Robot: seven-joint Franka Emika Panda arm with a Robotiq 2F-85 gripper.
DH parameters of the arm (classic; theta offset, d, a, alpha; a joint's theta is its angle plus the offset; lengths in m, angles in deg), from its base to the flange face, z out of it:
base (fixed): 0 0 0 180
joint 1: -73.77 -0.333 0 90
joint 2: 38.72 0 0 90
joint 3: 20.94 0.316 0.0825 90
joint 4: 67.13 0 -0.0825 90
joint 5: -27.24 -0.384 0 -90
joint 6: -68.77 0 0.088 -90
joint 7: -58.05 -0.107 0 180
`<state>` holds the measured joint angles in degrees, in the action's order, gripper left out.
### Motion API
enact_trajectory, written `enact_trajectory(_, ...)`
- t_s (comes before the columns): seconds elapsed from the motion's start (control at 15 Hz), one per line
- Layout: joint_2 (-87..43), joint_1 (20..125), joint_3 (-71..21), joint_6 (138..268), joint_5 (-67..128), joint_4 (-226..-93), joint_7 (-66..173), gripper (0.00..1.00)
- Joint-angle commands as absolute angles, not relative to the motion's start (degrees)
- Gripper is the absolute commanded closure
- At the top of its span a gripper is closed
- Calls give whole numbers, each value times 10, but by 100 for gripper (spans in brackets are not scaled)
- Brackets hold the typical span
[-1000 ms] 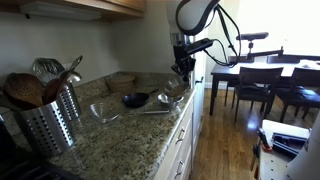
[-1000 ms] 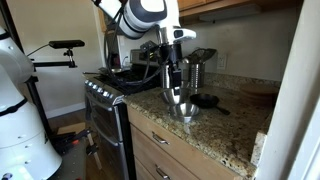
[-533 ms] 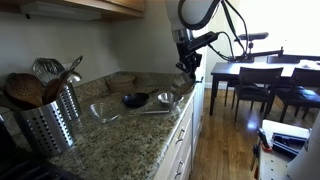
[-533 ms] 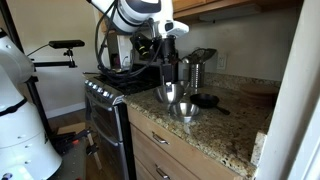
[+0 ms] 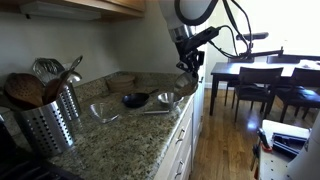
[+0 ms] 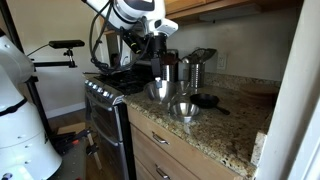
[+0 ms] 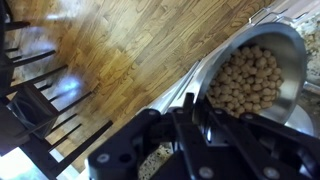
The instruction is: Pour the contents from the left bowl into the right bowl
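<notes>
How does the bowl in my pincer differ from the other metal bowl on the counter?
The left bowl hangs in the pincer, off the counter; the right bowl stands upright on the counter. The left bowl holds the tan contents; the right bowl's inside cannot be made out. Both are shiny metal.

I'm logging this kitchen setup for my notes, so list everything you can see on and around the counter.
Large metal bowl: one, shiny silver, held above the counter edge.
Contents: one heap, tan round pieces, inside that bowl.
Small shiny bowl: one, silvery, on the counter near the edge.
Black frying pan: one, mid-counter.
Glass bowl: one, clear, beside the black frying pan.
Utensil holders: two, perforated metal, with wooden and metal utensils.
Counter: speckled granite.
Stove: one, dark, beside the counter.
Dining table: one, dark, with several chairs.
Floor: wood.
End effector: one, dark, closed on the large bowl.
</notes>
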<state>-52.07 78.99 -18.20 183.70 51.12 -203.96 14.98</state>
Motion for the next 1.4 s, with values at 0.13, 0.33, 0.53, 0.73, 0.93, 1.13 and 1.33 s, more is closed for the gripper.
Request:
enact_trajectory(0.13,-524,794,-178,1817,530,-2037,118,92)
enact_trajectory(0.33,-506,802,-187,1821,546,-2022,123,92)
enact_trajectory(0.53,-479,812,-200,1826,568,-2001,122,92)
enact_trajectory(0.73,-439,817,-215,1832,583,-1969,122,92)
enact_trajectory(0.93,-392,814,-230,1837,590,-1930,123,92)
enact_trajectory(1.13,-347,805,-241,1834,589,-1889,128,92)
enact_trajectory(1.33,-315,797,-248,1829,590,-1855,132,92)
